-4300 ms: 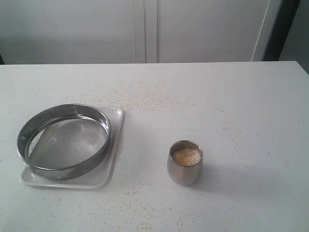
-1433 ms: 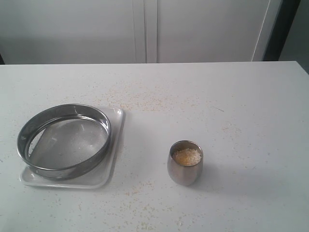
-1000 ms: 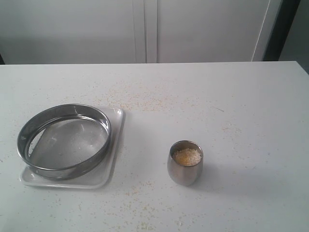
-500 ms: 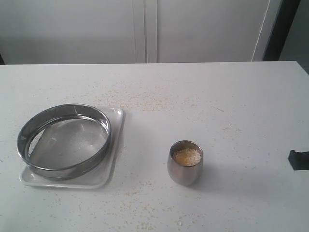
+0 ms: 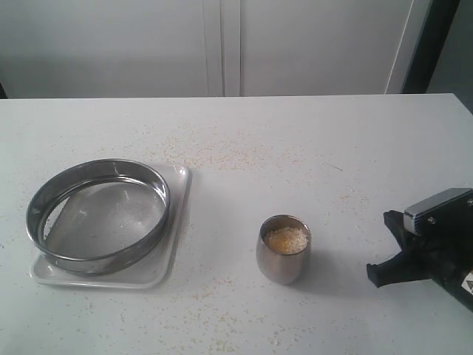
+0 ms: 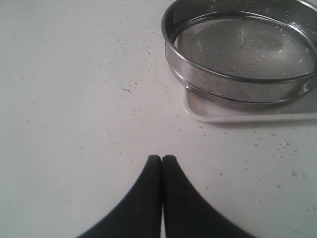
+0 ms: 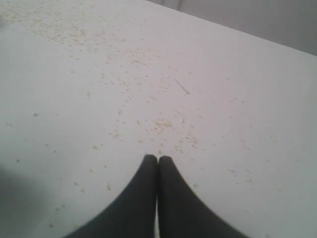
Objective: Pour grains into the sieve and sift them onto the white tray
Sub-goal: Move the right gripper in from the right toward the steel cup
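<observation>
The sieve [image 5: 98,216] rests on the white tray [image 5: 174,244] at the left, with only faint specks on its mesh. Right of it stands a small steel cup [image 5: 283,260] holding the grains [image 5: 285,239]. My right arm [image 5: 432,248] reaches in from the right edge, a short way right of the cup. My right gripper [image 7: 158,157] is shut and empty over speckled tabletop. The left gripper [image 6: 162,157] is also shut and empty, low over the table, with the sieve [image 6: 242,49] and the tray [image 6: 237,114] ahead of it. It does not show in the exterior view.
Stray grains [image 5: 222,155] are scattered over the white tabletop [image 5: 332,140], thickest behind the tray and along the front. White cabinet doors [image 5: 222,44] stand behind the table's far edge.
My right arm has come in from the right edge toward the cup; half a second ago only a black tip showed. Sieve, tray and cup have not moved.
</observation>
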`<state>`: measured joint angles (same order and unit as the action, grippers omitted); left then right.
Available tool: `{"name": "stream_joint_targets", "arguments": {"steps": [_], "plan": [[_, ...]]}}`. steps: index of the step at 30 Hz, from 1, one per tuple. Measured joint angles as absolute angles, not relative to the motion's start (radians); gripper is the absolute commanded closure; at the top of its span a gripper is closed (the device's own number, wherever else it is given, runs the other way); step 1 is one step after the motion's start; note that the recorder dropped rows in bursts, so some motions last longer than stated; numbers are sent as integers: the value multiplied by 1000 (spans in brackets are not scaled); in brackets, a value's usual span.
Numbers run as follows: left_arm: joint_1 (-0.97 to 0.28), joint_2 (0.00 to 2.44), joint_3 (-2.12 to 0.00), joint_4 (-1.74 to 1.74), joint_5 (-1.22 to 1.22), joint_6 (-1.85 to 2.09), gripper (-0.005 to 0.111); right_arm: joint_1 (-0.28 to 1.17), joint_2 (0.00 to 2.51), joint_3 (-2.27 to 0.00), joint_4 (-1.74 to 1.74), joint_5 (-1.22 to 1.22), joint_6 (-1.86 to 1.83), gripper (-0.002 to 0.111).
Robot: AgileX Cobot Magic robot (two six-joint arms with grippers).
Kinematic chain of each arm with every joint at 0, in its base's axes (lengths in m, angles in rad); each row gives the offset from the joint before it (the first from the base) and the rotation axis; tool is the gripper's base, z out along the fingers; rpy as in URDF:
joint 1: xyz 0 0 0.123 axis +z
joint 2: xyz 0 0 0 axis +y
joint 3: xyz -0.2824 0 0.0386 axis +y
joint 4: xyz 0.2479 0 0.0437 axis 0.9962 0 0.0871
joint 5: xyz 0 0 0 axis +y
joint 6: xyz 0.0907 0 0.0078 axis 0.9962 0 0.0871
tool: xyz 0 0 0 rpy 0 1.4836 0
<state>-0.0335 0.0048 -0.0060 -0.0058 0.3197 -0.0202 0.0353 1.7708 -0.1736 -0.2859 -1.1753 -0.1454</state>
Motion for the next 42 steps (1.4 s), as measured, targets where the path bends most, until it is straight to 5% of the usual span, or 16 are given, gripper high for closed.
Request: {"name": "stream_joint_targets", "arguments": {"steps": [10, 13, 15, 20, 22, 42], "plan": [[-34, 5, -6, -6, 320, -20, 107, 35, 1818, -185, -651, -1184, -99, 108], [-34, 5, -6, -6, 320, -20, 107, 35, 1818, -185, -674, -1184, -60, 100], [-34, 5, -6, -6, 320, -20, 107, 35, 1818, -185, -678, -1184, -27, 85], [-34, 5, -6, -6, 320, -20, 107, 35, 1818, -185, -689, -1184, 43, 26], [-34, 5, -6, -6, 320, -20, 107, 35, 1818, -185, -693, -1184, 47, 17], [-34, 5, -6, -6, 320, -20, 107, 40, 1899, -249, -853, -1206, 71, 17]]}}
